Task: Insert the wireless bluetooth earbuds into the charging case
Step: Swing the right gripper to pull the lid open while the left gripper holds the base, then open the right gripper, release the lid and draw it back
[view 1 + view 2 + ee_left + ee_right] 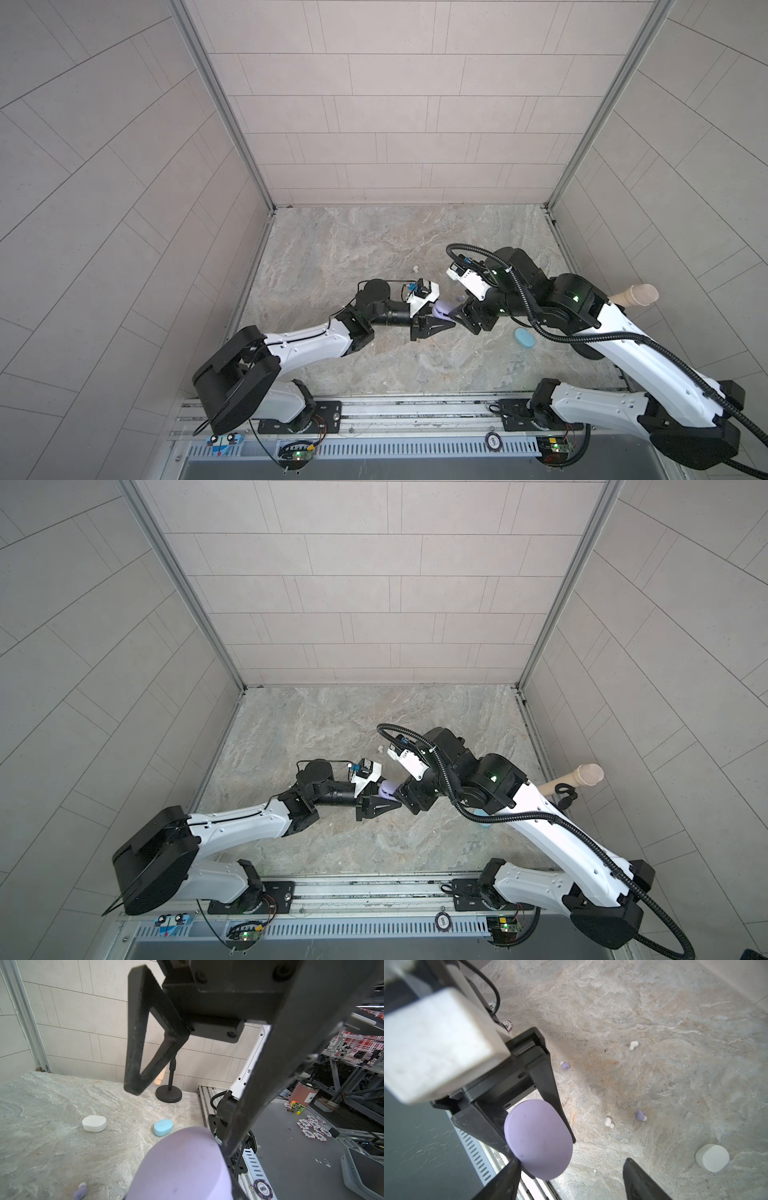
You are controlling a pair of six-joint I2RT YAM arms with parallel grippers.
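My left gripper [444,319] is shut on a lilac pebble-shaped charging case [442,309], held above the table in both top views [388,789]. In the right wrist view the left gripper [543,1147] pinches the case [538,1140] by its edges. My right gripper [570,1162] faces it, open, with one fingertip [512,1165] at the case's rim and the other well apart. Loose earbuds lie on the marble: two white [633,1045] [609,1122] and two lilac [565,1066] [640,1115]. In the left wrist view the case [182,1165] fills the foreground.
A white case [94,1123] and a light blue case [163,1127] lie shut on the table; the blue case [524,337] sits under the right arm. A microphone on a stand [636,295] leans at the right wall. A poker chip rests on the front rail.
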